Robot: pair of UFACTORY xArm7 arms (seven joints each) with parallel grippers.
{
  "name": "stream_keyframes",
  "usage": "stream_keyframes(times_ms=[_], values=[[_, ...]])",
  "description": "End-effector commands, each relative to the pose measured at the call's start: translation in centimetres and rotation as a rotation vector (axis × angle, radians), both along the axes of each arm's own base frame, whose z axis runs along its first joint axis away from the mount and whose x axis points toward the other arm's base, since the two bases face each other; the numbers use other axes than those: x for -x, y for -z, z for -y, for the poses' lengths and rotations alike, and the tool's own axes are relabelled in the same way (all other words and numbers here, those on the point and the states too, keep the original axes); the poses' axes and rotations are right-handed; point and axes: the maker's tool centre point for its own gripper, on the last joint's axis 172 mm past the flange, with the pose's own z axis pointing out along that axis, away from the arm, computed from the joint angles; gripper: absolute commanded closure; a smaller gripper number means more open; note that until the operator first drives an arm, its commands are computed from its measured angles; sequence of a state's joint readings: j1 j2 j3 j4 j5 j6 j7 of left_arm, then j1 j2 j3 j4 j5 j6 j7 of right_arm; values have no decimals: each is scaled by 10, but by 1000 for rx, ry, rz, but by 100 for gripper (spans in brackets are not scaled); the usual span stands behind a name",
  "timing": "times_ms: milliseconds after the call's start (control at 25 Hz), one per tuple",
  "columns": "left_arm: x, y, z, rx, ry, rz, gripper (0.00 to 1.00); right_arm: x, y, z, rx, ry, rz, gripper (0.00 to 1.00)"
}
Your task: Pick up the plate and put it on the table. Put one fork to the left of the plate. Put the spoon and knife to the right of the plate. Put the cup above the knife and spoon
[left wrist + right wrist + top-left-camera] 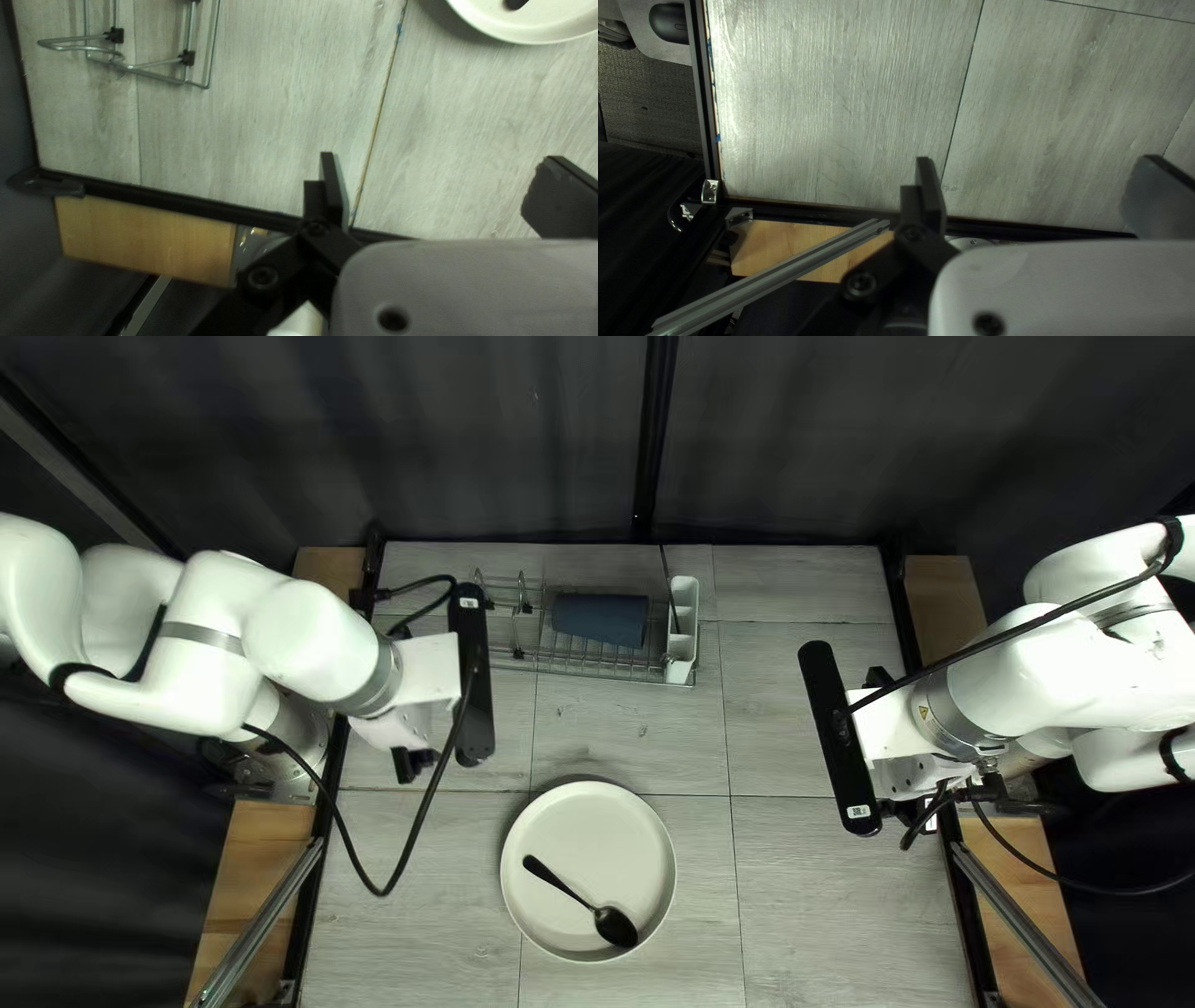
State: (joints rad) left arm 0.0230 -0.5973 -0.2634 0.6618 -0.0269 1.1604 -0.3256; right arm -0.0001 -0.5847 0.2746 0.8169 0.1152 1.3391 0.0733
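Observation:
In the top left view my left gripper [473,697] hangs beside the rack's left end, and my right gripper [840,741] is over the table's right side. The wrist views show both my left gripper [442,190] and my right gripper [1038,193] open with nothing between their fingers. A cream plate [591,815] rests on the table near the middle front, with a black spoon [610,924] lying inside it. Part of the plate [529,34] appears ahead of the left gripper. A dark blue cup [600,619] lies on its side in the rack. Fork and knife cannot be made out.
A wire rack [585,667] stands toward the table's far edge, its white utensil holder [682,629] at the right end with a thin dark piece sticking up. Rack wires [156,76] show in the left wrist view. Black rails and wooden boards border both table sides.

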Motion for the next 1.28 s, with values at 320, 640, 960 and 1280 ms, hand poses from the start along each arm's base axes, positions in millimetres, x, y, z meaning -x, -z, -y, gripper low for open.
stream_keyframes(times_ms=[320,640,960,1280], values=[[-45,29,42,48,56,11,0,0,0,0,0,0,0,0],[-96,105,102,8,188,-45,0,0,0,0,0,0,0,0],[-115,158,125,5,283,-61,0,0,0,0,0,0,0,0],[-135,191,141,-3,373,-55,0,0,0,0,0,0,0,0]])
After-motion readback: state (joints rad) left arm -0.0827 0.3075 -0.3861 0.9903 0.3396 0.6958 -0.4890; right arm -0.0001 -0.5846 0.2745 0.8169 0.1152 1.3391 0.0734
